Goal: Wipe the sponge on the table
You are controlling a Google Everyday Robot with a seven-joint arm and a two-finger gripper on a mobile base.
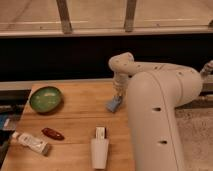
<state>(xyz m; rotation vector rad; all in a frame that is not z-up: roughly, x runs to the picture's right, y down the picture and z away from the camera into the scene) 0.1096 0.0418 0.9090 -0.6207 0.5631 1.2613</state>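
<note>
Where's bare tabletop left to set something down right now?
Widest bare patch: table centre, between the green bowl, the sponge gripped by the tool mid-right, and the white cup. Front-left is crowded by the white tube and red object. The arm hides the right side.

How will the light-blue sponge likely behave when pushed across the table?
The sponge looks like a small soft block, so it probably squashes and weighs little. Flat-sided, it should slide, not roll, on the wooden table. The gripper, shut on it from above, likely dents it.
</note>
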